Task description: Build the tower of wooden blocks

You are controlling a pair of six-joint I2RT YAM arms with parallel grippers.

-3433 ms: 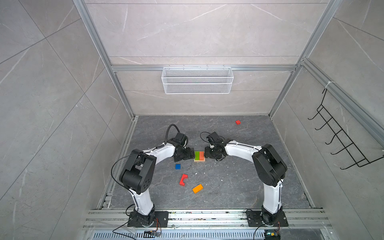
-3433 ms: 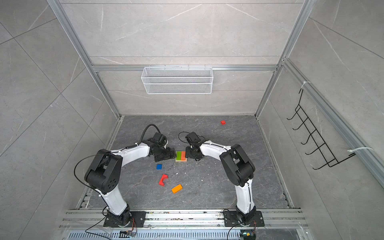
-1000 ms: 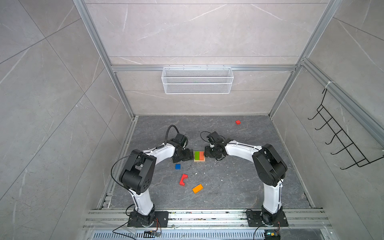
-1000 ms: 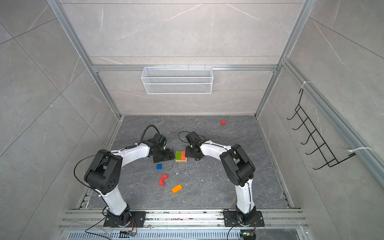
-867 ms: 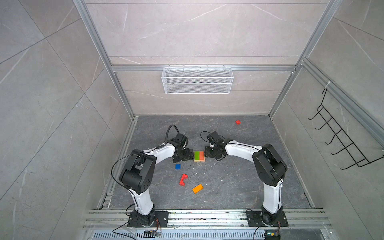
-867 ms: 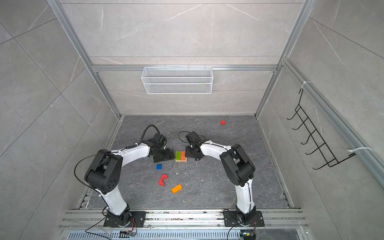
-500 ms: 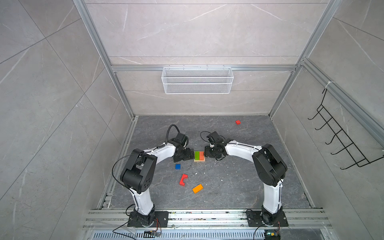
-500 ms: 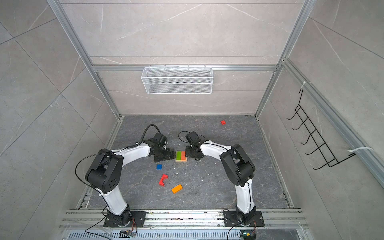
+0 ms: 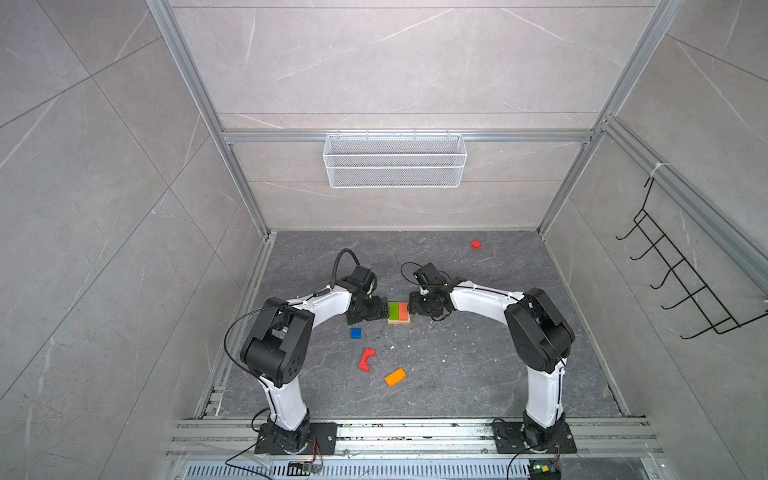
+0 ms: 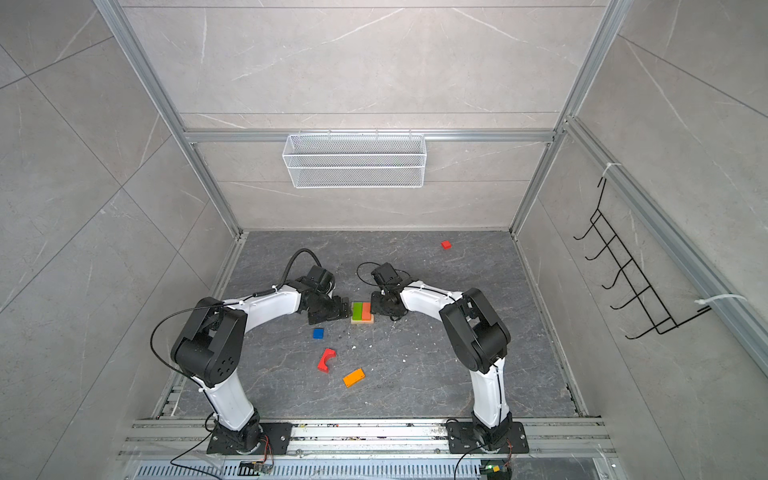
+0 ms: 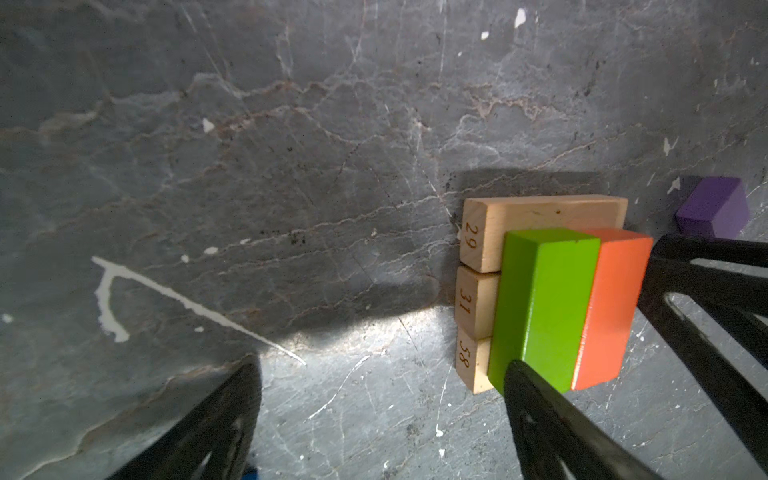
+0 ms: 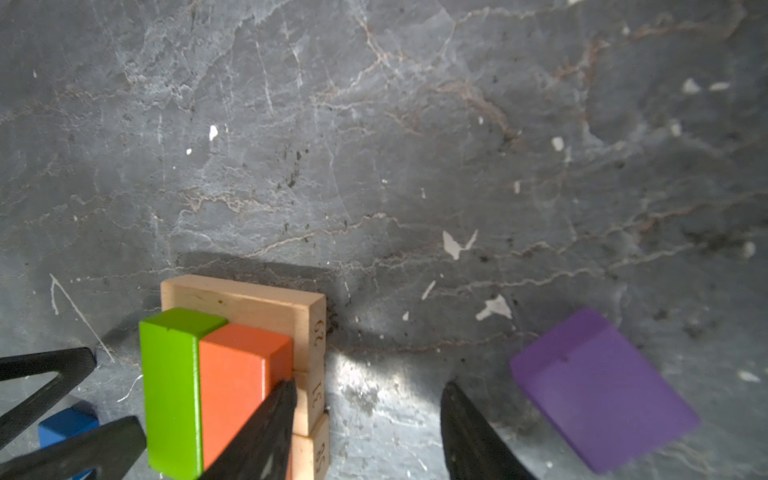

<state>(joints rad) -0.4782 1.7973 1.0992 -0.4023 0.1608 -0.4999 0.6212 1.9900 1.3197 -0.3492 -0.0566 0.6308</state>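
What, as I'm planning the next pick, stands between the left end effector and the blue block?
Nothing visible: in both top views only bare floor separates the left end effector from the blue block, which lies apart from the tower.

The wood block tower [image 9: 399, 312] sits low near the middle of the dark stone floor, only two layers high. Its base is three tan wooden bars [image 11: 478, 249] lying side by side, with numbers on their ends. A green slab [image 11: 544, 307] and an orange-red slab [image 11: 611, 307] lie flat across them, long sides touching. A blue cube [image 9: 355, 333], red arch [image 9: 366, 359], orange bar [image 9: 395, 377], small red block [image 9: 476, 244] and purple block [image 12: 602, 390] lie loose around it.
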